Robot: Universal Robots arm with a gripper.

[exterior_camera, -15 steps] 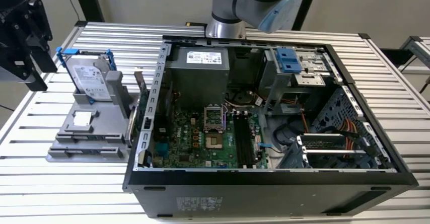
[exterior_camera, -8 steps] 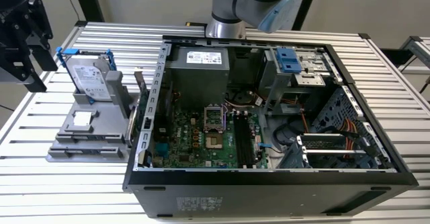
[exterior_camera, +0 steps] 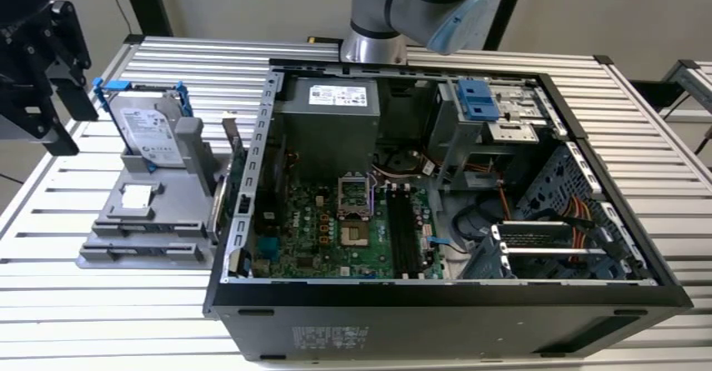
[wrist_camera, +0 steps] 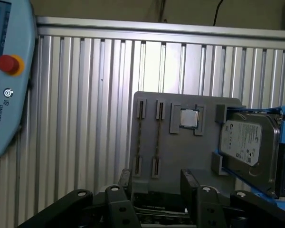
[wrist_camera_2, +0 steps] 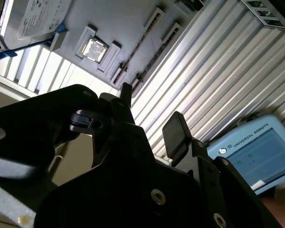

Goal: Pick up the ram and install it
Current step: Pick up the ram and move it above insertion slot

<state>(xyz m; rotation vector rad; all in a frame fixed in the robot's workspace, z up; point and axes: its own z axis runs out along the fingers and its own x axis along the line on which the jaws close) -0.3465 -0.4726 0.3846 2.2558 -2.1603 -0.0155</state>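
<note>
Two thin strips, the ram point(wrist_camera: 139, 137), stand on edge in the end holders of a grey fixture plate point(wrist_camera: 180, 156); in the second wrist view the ram point(wrist_camera_2: 141, 42) lies beyond the fingers. My black gripper point(exterior_camera: 67, 119) hangs above the table at the exterior view's left, beside the fixture point(exterior_camera: 145, 221) and apart from it. It is open in both wrist views, gripper point(wrist_camera: 156, 187) and gripper point(wrist_camera_2: 149, 116), with nothing between the fingers. The motherboard's long black slots point(exterior_camera: 406, 238) lie in the open computer case point(exterior_camera: 445, 296).
On the fixture sit a silver hard drive in a blue frame point(exterior_camera: 150, 133) and a processor chip point(wrist_camera: 189, 118). A light blue pendant with a red button point(wrist_camera: 4, 76) lies on the ribbed metal table point(exterior_camera: 100, 304). Cables and drive cages crowd the case's right side.
</note>
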